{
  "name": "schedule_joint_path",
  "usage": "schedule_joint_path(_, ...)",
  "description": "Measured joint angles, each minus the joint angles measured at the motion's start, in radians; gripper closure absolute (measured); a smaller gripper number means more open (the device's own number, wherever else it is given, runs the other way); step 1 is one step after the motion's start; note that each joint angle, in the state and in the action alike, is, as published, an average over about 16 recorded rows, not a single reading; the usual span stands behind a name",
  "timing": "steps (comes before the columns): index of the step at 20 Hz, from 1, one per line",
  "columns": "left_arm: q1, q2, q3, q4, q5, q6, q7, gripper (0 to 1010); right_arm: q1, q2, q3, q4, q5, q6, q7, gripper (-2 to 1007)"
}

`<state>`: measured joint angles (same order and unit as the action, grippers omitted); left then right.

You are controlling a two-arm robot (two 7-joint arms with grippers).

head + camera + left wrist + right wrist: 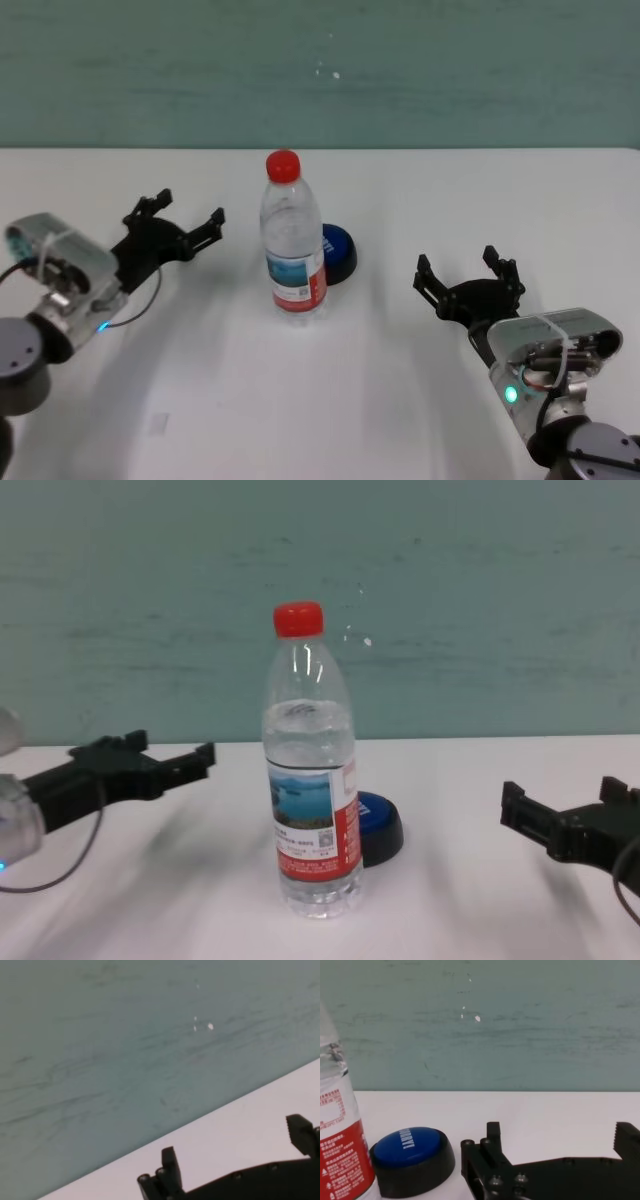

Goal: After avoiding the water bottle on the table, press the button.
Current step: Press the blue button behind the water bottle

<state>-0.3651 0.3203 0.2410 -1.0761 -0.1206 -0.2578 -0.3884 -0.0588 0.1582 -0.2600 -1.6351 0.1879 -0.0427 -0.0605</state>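
Note:
The water bottle [293, 240] stands upright in the middle of the white table [480, 200], clear with a red cap and a lake label; it also shows in the chest view [310, 780] and the right wrist view [337, 1135]. The blue button [338, 252] on its black base sits just behind and right of the bottle, partly hidden by it, and shows in the right wrist view [410, 1157] and the chest view [380, 825]. My left gripper [182, 220] is open and empty, left of the bottle. My right gripper [467, 272] is open and empty, right of the button.
A teal wall [320, 70] runs behind the table's far edge. A small pale mark [159, 424] lies on the table near the front left.

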Motion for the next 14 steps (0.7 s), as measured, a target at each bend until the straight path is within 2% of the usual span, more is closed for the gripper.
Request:
schedule_joint_path(7,0.090,0.021,-0.067,-0.126,-0.031,0.071,0.055,10,0.000,0.000,0.000,0.000,0.000,0.000,0.000,1)
schedule_joint_path(14,0.199,0.011,-0.139,-0.269,-0.039,0.145,0.136,10,0.000,0.000,0.000,0.000,0.000,0.000,0.000,1)
